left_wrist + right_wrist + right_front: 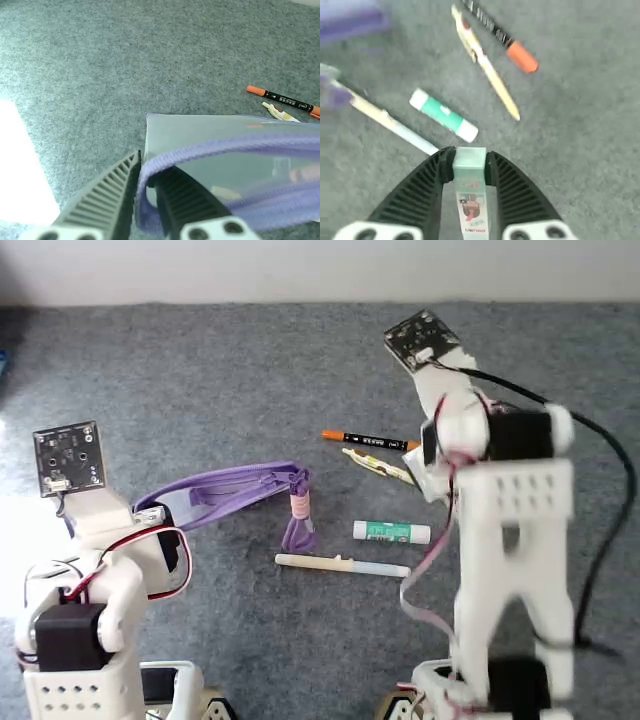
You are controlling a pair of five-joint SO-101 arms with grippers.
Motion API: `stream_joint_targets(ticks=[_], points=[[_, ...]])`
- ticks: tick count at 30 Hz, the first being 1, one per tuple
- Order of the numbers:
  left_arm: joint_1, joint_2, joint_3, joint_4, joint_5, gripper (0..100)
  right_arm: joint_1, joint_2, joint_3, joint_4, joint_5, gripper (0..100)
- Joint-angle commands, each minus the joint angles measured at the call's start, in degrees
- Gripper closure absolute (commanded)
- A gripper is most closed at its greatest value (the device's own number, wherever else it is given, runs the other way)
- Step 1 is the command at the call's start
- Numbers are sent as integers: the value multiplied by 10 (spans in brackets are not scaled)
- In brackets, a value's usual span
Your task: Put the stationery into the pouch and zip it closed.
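Purple pouch point(225, 490) mid-left on carpet: soft, floppy. Left gripper point(148, 169) fingers clamped on its zipper rim. Right gripper point(469, 156) fingers clamped on teal-capped stick point(470, 200): likely light, rigid, slippery, best gripped mid-body.

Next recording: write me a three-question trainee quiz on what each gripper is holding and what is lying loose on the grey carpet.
1. True or false: the left gripper is clamped on the rim of the translucent purple zip pouch.
2. The right gripper holds: A) a pair of scissors B) a small pale-green block C) nothing.
3. Fill in: ___ stationery pieces lie loose on the grey carpet.

Key: 1 true. 2 B. 3 four: black marker with orange caps, cream pen, green-and-white glue stick, long white pen.
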Motion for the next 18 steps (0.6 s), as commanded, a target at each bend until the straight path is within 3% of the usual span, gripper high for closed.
stream_joint_targets(ticks=[1, 5, 13, 18], points=[[-2, 11, -37, -11, 7, 988, -40, -118, -4, 25, -65, 991], [-1, 11, -49, -6, 7, 988, -116, -199, -4, 21, -135, 991], [-1, 11, -49, -9, 7, 988, -305, -239, -4, -92, -376, 991], [-1, 11, -50, -8, 7, 988, -360, -223, 21, -236, -396, 991]])
